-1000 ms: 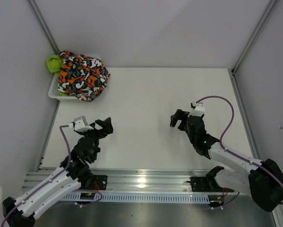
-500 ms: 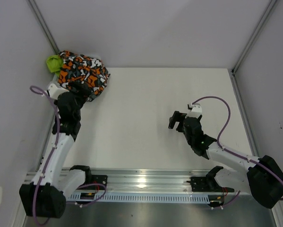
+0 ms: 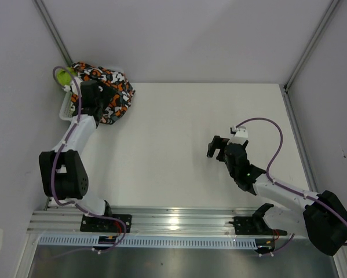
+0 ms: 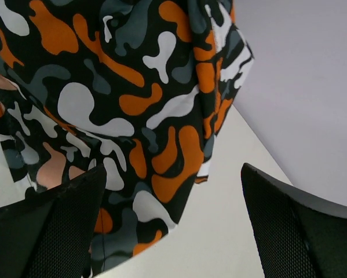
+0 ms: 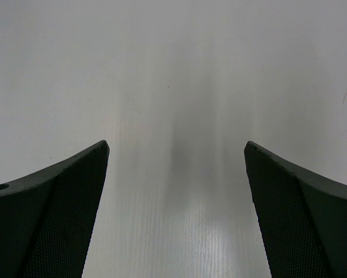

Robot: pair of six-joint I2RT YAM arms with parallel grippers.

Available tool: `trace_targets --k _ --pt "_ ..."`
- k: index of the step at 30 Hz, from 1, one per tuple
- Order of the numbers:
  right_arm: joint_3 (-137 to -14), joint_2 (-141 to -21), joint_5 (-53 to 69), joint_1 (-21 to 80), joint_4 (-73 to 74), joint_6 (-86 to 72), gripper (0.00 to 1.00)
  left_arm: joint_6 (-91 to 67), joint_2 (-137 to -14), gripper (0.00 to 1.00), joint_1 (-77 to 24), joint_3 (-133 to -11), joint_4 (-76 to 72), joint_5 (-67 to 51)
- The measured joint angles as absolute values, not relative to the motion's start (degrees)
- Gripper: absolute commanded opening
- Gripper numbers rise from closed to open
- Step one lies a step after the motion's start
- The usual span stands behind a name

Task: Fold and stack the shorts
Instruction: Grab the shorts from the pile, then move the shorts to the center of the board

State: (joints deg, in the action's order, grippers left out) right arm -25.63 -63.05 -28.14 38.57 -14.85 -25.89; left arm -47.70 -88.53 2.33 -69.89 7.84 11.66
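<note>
1. Rail (image 3: 173, 223) of grey metal runs along the near edge of the worktop (image 3: 179, 116), with both arm bases bolted to it.
2. Right arm (image 3: 277, 191) leans in from the near right corner toward the middle. The right jaws stand wide open just above bare worktop, holding nothing.
3. Left arm (image 3: 75, 136) stretches along the left side to the far left corner.
4. Left jaws are spread wide as well, at the near right edge of the camouflage shorts (image 3: 118, 92). In the wrist view the patterned cloth (image 4: 132, 87) fills the space beyond the fingers (image 4: 51, 231), unpinched. Whether they touch it cannot be told.
5. Camouflage shorts lie bunched on a white basket (image 3: 65, 110) in the far left corner, spilling over its right rim.
6. Green shorts (image 3: 62, 75) peek out at the far left of the pile, mostly covered by the camouflage pair.
</note>
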Motion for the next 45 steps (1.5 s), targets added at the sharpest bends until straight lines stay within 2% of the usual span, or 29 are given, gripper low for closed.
trace_targets --k 4,8,11,12,13,22,28,35,38,45 --pt "-25.63 -63.02 -28.18 38.57 -14.87 -25.89 0.99 -48.27 -94.11 0.98 2.37 -72.88 8.08 12.45" --pt "-25.63 -63.05 -28.18 38.57 -14.85 -25.89 0.99 -48.97 -104.62 0.92 2.55 -84.38 11.84 12.8" --pt "-25.63 -63.05 -28.23 38.57 -14.87 -25.89 0.99 -49.74 -108.14 0.4 2.59 -87.55 12.05 12.91" --pt "-25.63 -63.05 -28.25 38.57 -14.85 -25.91 0.99 -50.06 -108.36 0.08 2.59 -87.55 12.36 13.17" --pt "-25.63 -63.05 -28.27 38.57 -14.85 -25.91 0.99 -50.13 -108.38 0.0 2.61 -87.55 12.6 13.43" --pt "-25.65 -63.24 -28.67 38.57 -14.85 -25.91 0.99 -48.4 -103.35 0.0 2.57 -84.6 8.45 13.82" --pt "-25.65 -63.88 -28.77 38.59 -14.9 -25.89 0.99 -42.59 -87.9 0.0 -0.25 -81.08 -0.12 12.05" --pt "-25.85 -63.81 -29.71 38.59 -14.83 -25.87 1.0 -31.83 -69.97 0.0 -15.18 -81.12 -6.61 12.88" --pt "-25.85 -63.02 -30.46 38.59 -14.72 -25.87 1.0 -31.48 -62.76 0.0 -16.51 -80.18 -6.5 12.32" --pt "-25.58 -58.98 -33.21 38.63 -14.72 -25.89 0.99 -35.83 -45.5 0.0 -20.97 -69.25 -4.75 8.86"
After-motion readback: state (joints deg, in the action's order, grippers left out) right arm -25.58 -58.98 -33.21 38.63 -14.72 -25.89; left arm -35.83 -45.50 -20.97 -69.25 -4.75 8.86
